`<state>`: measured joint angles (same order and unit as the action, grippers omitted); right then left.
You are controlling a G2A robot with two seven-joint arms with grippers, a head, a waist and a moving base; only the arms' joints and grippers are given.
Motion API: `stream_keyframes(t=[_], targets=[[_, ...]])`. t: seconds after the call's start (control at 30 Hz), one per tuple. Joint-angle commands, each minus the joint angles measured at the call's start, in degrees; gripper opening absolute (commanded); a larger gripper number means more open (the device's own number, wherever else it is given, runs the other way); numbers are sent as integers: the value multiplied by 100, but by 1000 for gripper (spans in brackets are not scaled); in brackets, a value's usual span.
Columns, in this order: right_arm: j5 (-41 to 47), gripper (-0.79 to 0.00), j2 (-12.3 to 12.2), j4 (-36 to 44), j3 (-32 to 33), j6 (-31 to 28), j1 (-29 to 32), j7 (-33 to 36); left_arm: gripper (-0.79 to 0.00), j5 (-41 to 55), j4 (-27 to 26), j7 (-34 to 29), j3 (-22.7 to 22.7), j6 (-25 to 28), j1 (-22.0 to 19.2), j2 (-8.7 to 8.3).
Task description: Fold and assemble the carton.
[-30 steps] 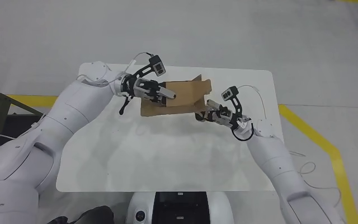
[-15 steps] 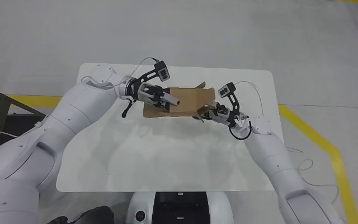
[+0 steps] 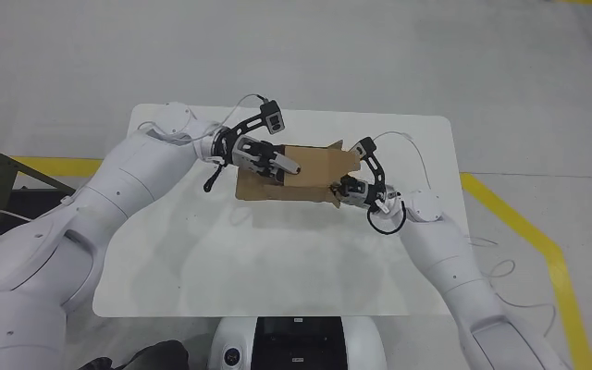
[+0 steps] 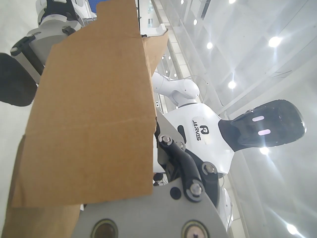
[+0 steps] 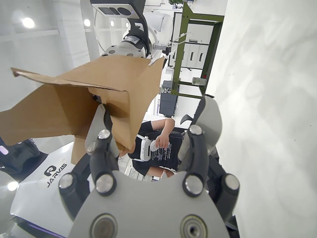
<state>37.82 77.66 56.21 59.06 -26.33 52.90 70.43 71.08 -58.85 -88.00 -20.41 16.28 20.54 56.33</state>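
A brown, partly folded carton (image 3: 313, 168) is held over the back middle of the white table (image 3: 277, 268). My left gripper (image 3: 287, 167) is shut on the carton's left wall; in the left wrist view that wall (image 4: 94, 112) hides one finger and the other finger (image 4: 173, 147) lies beside it. At the carton's right end my right gripper (image 3: 336, 192) is open. In the right wrist view one of its fingers (image 5: 100, 122) reaches under a flap of the carton (image 5: 74, 105), and the other finger (image 5: 206, 115) stands well apart in free air.
The table's front half and both sides are bare white surface. Yellow floor tape (image 3: 518, 222) runs past the table's right side.
The right gripper has come in closer to the carton's right end. The left gripper and the carton have shifted a little to the right, and the raised flap sits lower.
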Motion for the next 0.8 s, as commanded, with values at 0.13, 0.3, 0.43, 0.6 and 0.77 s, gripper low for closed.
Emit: stream_keyframes(t=[0.13, 0.3, 0.43, 0.6, 0.77], targets=[[-133, -440, 5, 139, -46, 61, 16, -120, -785, -14, 9, 0, -9, 0, 3, 22], [-287, -619, -2, 224, -63, 142, 22, -234, -785, -45, 41, 0, -42, 0, 25, 27], [-359, -748, -18, 332, -38, 197, 51, -298, -785, -109, 74, 0, -69, 0, 37, 21], [-425, -785, -47, 513, 13, 271, 113, -342, -785, -136, 76, 0, -96, 0, 57, 17], [-611, -785, -80, 673, 51, 357, 156, -424, -785, -230, 105, 0, -113, 0, 52, 15]])
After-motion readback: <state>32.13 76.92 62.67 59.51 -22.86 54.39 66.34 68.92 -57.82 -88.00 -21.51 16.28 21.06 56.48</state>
